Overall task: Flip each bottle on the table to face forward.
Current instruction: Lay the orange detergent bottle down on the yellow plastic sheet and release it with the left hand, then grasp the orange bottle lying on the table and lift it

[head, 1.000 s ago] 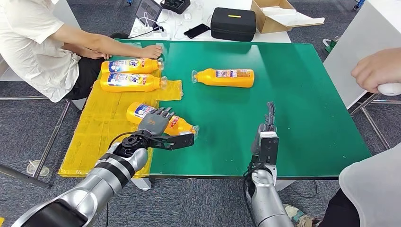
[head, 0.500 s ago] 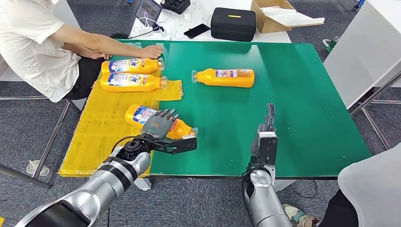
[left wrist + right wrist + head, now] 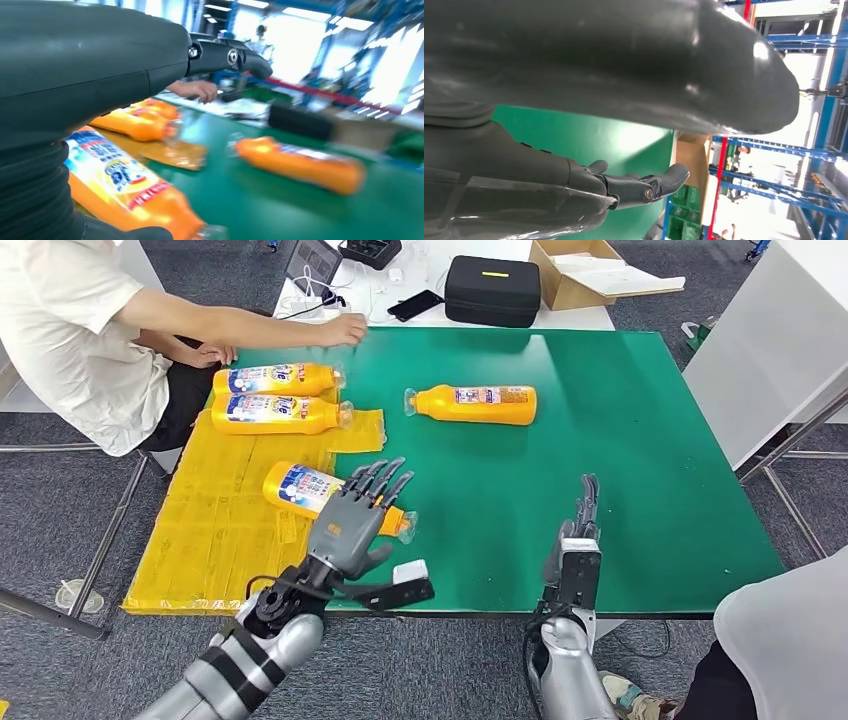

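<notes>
Several orange bottles lie on their sides. The nearest bottle (image 3: 300,486) (image 3: 125,185) lies on the yellow mat (image 3: 215,530) with its blue and white label up and its cap over the green table (image 3: 650,470). My left hand (image 3: 350,525) hovers just over its neck with fingers spread, holding nothing. Two labelled bottles (image 3: 275,378) (image 3: 275,412) lie side by side at the back left. A fourth bottle (image 3: 475,403) (image 3: 300,165) rests mid-table. My right hand (image 3: 578,540) stands edge-on near the front edge, fingers (image 3: 639,187) straight and empty.
A person in a white shirt sits at the left, one hand (image 3: 345,330) (image 3: 197,90) at the table's far edge. Behind the table stand a black case (image 3: 493,290), a cardboard box (image 3: 590,275) and a phone. Another person's clothing (image 3: 790,650) shows at the lower right.
My left hand has come up off the nearest bottle and drawn back toward me. The person's hand has left the back bottles for the far edge. My right hand shifted slightly.
</notes>
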